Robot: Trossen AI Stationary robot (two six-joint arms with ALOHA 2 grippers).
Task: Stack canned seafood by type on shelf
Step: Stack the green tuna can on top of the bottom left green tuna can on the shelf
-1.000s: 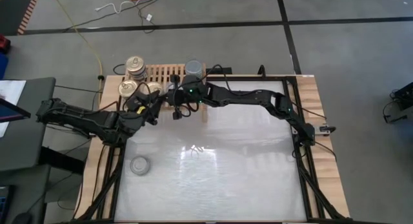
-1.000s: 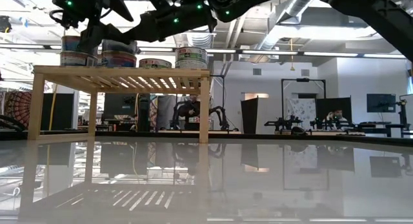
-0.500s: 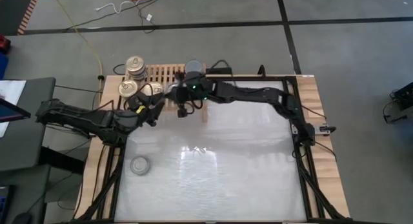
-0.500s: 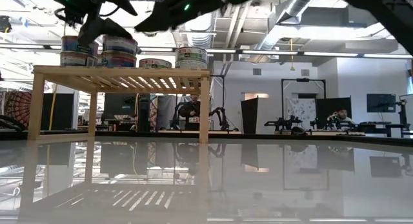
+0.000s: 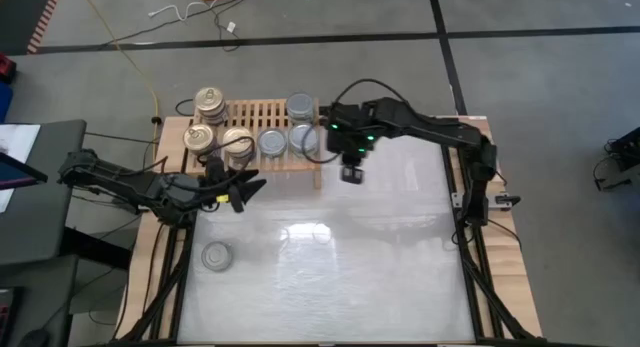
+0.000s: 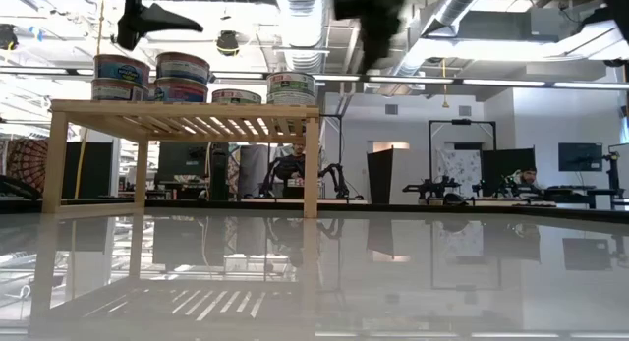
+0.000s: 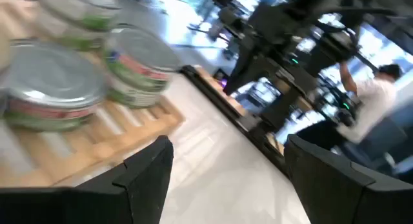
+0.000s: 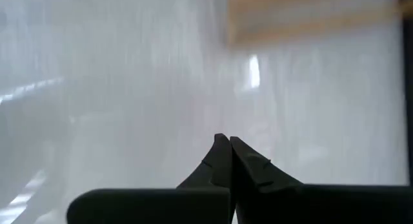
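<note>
On the shelf (image 5: 262, 117) we see short round tins (image 5: 272, 141), gold-topped and silver-topped; 1 silver tin (image 5: 216, 255) sits well apart. Left gripper (image 5: 250, 187) spread, right gripper (image 5: 351, 174) pressed together.

- From overhead we look straight down on the whole white tabletop (image 5: 330, 257) and both dark arms.
- At table height we look level across the glossy surface into the room; this view shares the low light-wood slatted shelf (image 6: 187, 113) with the overhead one.
- On the left wrist we face past two dark fingers (image 7: 145, 169), close to the shelf's tins.
- On the right wrist we face down, high above the tabletop.
</note>
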